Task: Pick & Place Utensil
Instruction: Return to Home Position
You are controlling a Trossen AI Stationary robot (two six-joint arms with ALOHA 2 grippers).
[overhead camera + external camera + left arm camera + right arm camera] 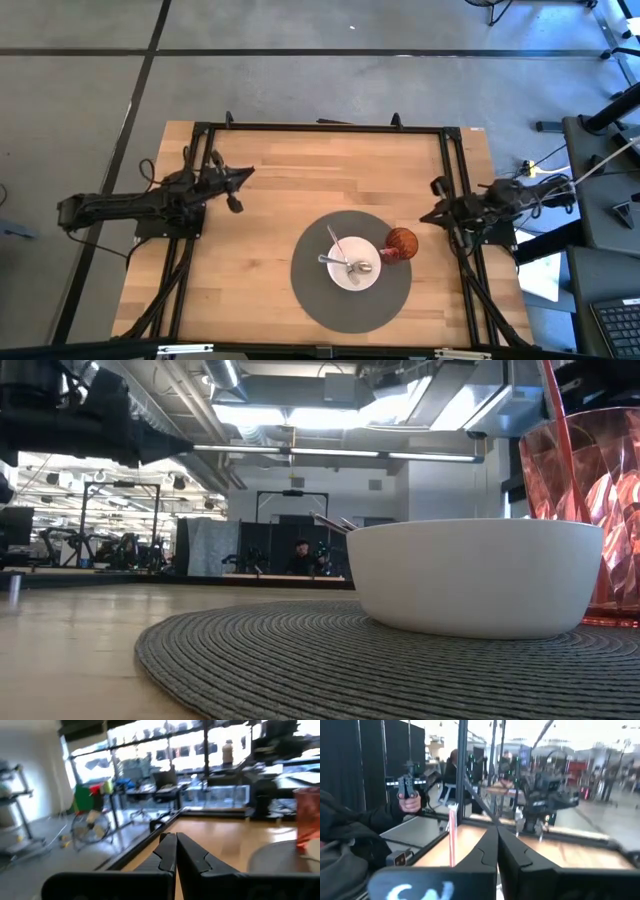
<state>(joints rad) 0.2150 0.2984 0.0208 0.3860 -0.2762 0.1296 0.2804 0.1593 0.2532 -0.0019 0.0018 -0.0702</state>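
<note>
A white bowl (352, 264) sits on a round grey woven placemat (320, 300) at the table's near middle. A spoon (350, 266) and other thin utensils lie in the bowl, with handles (330, 520) sticking out over its rim. A red faceted cup (401, 243) stands on the mat right of the bowl, and a pink stick (562, 440) rises at it. My left gripper (243, 175) hovers shut over the table's far left. My right gripper (424, 216) is shut at the right edge, just right of the cup. Neither touches anything.
A black frame rail (320, 127) runs along the table's far edge and down both sides. Bare wood (240, 260) lies left of the mat. In the right wrist view a person in dark clothing holds a device in one hand (409, 802) beyond the table.
</note>
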